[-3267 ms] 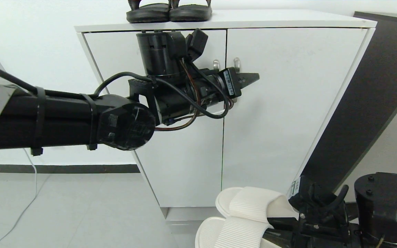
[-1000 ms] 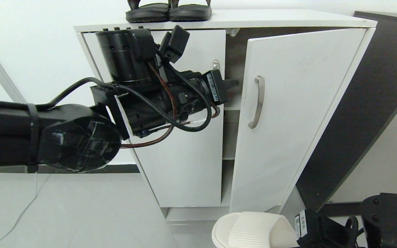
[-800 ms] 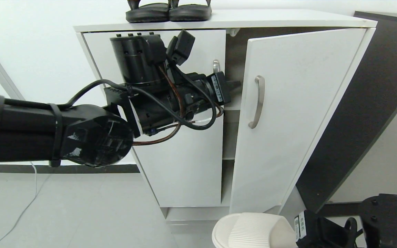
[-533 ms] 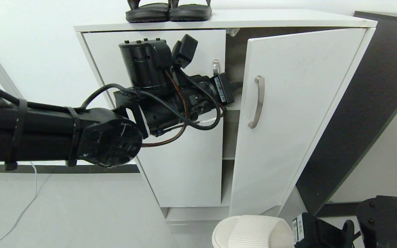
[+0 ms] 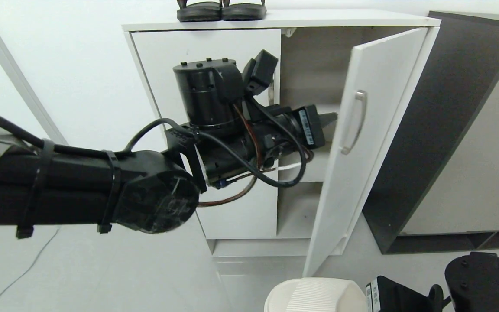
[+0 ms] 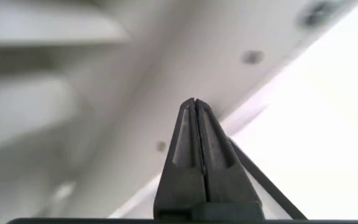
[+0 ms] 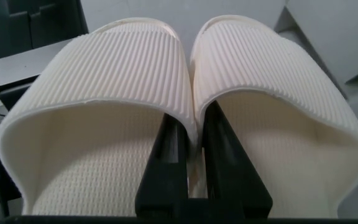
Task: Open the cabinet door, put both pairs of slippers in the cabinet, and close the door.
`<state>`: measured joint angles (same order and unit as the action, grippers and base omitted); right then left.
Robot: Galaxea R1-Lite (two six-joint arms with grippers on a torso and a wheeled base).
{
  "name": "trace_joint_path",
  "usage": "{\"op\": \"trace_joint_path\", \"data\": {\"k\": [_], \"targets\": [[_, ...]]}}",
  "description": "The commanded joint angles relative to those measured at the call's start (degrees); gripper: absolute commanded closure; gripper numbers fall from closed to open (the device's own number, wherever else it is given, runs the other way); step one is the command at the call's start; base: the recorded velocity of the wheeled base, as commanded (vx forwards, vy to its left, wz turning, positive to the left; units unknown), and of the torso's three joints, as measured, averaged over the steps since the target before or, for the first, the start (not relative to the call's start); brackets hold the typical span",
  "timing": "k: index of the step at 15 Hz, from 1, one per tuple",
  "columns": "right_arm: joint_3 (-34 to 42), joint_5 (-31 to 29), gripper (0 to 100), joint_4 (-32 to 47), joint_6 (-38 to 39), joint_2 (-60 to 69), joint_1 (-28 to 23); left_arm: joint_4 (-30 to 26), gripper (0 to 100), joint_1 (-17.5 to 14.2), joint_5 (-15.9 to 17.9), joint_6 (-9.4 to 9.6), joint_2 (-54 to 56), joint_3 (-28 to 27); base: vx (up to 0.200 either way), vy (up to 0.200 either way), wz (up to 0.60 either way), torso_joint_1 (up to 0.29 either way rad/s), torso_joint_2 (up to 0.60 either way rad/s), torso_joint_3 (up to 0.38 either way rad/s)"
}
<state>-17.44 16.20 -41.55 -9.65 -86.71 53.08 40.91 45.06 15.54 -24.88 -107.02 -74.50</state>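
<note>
Cabinet door [image 5: 375, 130] stands open, the left tool [image 6: 194, 115] pressed together near its inner face. The right tool [image 7: 193, 155] pinches the white slippers [image 7: 123, 81] low before the cabinet [image 5: 206, 47]. The black slippers [image 5: 221, 11] lie on top. Stowing both pairs and closing are not yet done.

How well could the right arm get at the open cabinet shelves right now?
Probably not yet: the left gripper and its arm lie across the cabinet opening beside the open door, while the right gripper holds the white slippers low.
</note>
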Motion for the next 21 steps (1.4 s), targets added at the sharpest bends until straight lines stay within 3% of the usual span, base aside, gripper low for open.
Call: {"op": "trace_joint_path", "data": {"k": [1, 4, 6, 8, 10, 12, 13, 14, 15, 16, 18, 20, 21], "targets": [[0.04, 0.06, 100, -0.11, -0.01, -0.04, 0.18, 2.77, 100, 3.90, 0.19, -0.08, -0.12, 1.37, -0.200, 0.000, 0.00, 0.002, 0.00, 0.007], [0.04, 0.06, 100, -0.11, -0.01, -0.04, 0.18, 4.70, 100, 3.55, -0.16, -0.17, -0.56, 1.72, -0.133, 0.000, 0.00, 0.000, 0.00, 0.003], [-0.22, 0.06, 100, -0.11, 0.16, -0.04, 0.01, 4.70, 100, 0.73, -0.43, 0.01, 0.32, 3.22, 0.000, 0.000, 0.00, 0.000, 0.00, 0.000], [-1.63, -0.38, 100, -0.11, 0.69, -0.30, -1.66, 4.53, 100, -2.34, -1.39, 0.18, 4.98, 8.67, 0.000, 0.000, 0.00, 0.000, 0.00, 0.000], [-5.06, -0.73, 100, -0.11, 3.94, -1.00, -6.58, 4.18, 100, -7.53, -2.01, 0.71, 13.24, 17.02, 0.000, 0.000, 0.00, 0.000, 0.00, 0.000], [-8.66, -3.37, 100, -0.11, 9.13, -2.76, -8.78, 2.68, 100, -12.98, -5.26, 3.70, 23.09, 26.16, 0.000, 0.000, 0.00, 0.000, 0.00, 0.000], [-10.42, -7.06, 100, -0.11, 10.53, -4.43, -8.96, 0.92, 100, -16.05, -7.11, 4.23, 28.89, 30.46, 0.000, 0.000, 0.00, 0.000, 0.00, 0.000], [-10.77, -7.68, 100, -0.11, 10.80, -4.61, -8.96, 0.48, 100, -16.49, -7.28, 4.23, 29.68, 30.99, 0.000, 0.000, 0.00, 0.000, 0.00, 0.000], [-13.93, -13.39, 100, -0.47, 13.79, -8.21, -9.04, -5.84, 100, -21.50, -10.09, 4.75, 40.58, 36.44, 0.000, 0.000, 0.00, 0.000, 0.00, 0.000], [-15.34, -15.94, 100, -1.78, 15.98, -10.06, -9.04, -12.17, 100, -24.40, -12.20, 4.93, 46.99, 38.64, 0.000, 0.000, 0.00, 0.000, 0.00, 0.000], [-17.27, -20.16, 100, -4.86, 18.09, -13.04, -9.40, -26.23, 100, -29.76, -15.63, 6.60, 59.03, 41.10, 0.000, 0.000, 0.00, 0.000, 0.00, 0.000], [-18.24, -22.18, 100, -5.83, 18.09, -14.63, -9.92, -39.42, 100, -37.06, -18.09, 8.97, 71.25, 41.89, 0.000, 0.000, 0.00, 0.000, 0.00, 0.000], [-18.41, -22.44, 100, -5.83, 18.18, -14.80, -10.01, -42.49, 100, -38.64, -18.27, 9.32, 74.15, 41.89, 0.000, 0.000, 0.00, 0.000, 0.00, 0.000]]}}
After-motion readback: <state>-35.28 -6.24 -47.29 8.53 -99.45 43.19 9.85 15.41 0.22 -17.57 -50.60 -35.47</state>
